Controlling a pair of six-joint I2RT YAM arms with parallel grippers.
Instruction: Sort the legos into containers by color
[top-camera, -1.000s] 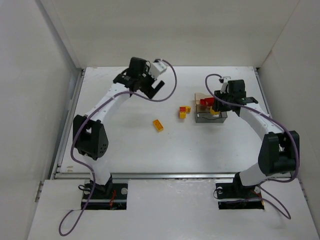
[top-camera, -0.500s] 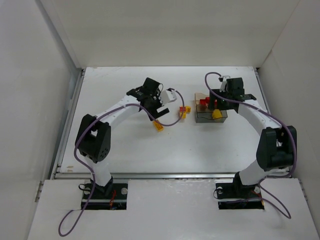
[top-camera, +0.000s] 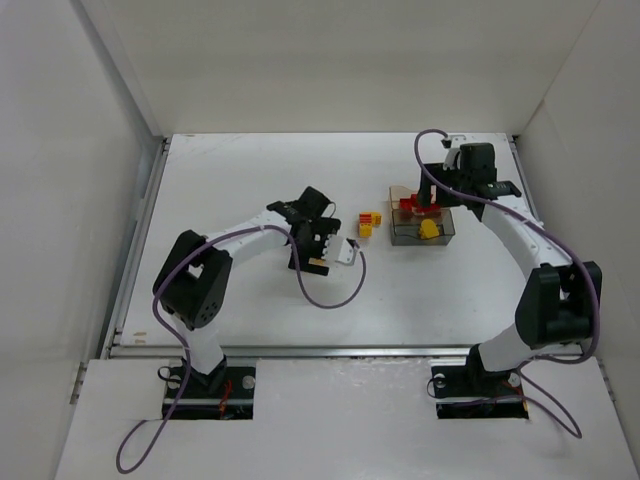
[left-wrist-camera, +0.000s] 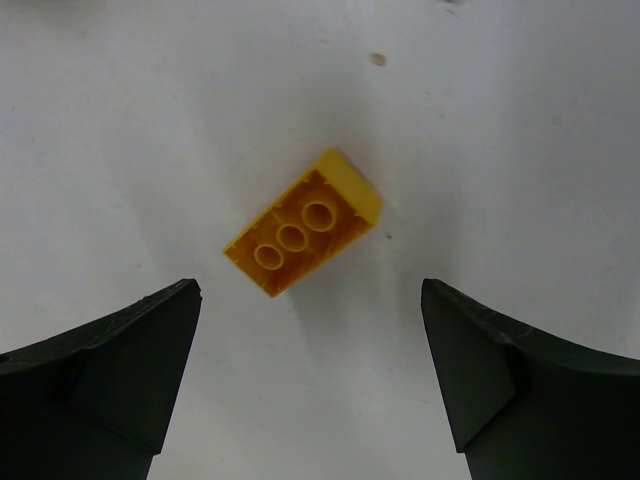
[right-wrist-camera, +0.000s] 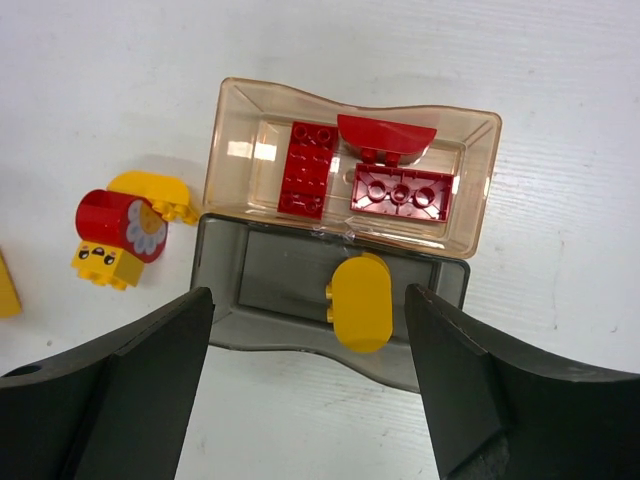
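Yellow brick (left-wrist-camera: 303, 223) on worktop (left-wrist-camera: 500, 120), centred just ahead of left pincer (left-wrist-camera: 310, 292), spread apart, not touching; right pincer (right-wrist-camera: 308, 292) likewise apart

A flat matte white tabletop (top-camera: 250, 310) is boxed in by plain white panels: a white back wall (top-camera: 340, 60), a white left side wall (top-camera: 60, 200) and a white right side wall (top-camera: 590, 110). A silver metal rail (top-camera: 330, 351) runs along the tabletop's near edge, with a white board (top-camera: 340, 420) below it. The light is even and shadows are soft
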